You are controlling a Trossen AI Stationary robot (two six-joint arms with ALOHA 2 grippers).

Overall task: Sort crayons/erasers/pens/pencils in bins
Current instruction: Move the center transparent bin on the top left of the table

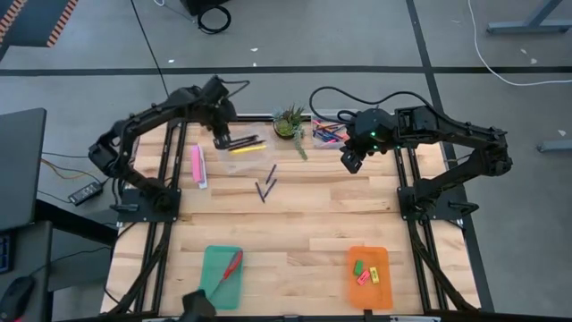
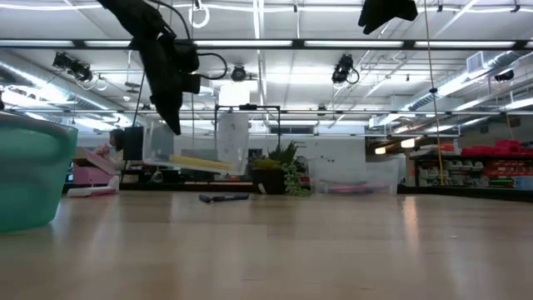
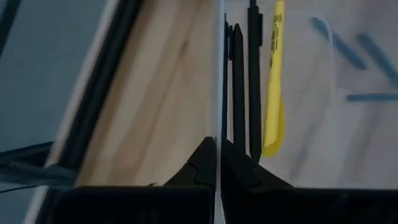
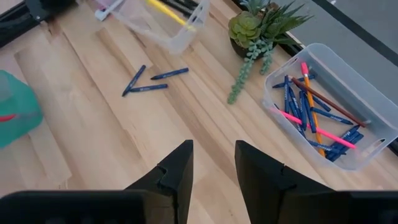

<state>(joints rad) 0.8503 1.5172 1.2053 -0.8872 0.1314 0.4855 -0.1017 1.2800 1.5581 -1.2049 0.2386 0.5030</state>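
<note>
Clamped shut on the thin wall of a clear tub [image 1: 243, 143] at the far side of the worktop [image 1: 295, 224]: the left pincer [image 1: 221, 139], with black pens [image 3: 239, 81] and a yellow pen [image 3: 273, 93] lying inside, just beside the pinched wall. Probably light but springy, that wall, and smooth enough to slip or twist, so best gripped near a corner and kept level, lest the pens slide out. Hanging above the worktop near a second tub [image 4: 373, 134], already filled with blue crayons and a few pink and orange sticks: the right pincer [image 1: 351, 161], fingers apart and holding nothing. Lying loose between the two tubs, near a small potted plant [image 1: 289, 122]: three blue crayons [image 1: 266, 183], two close together, one a little apart. Likely light, stiff, slim and round, so apt to roll away under a glancing touch. Best taken one at a time, across the barrel at mid-length, with fingers coming straight down on either side.
</note>
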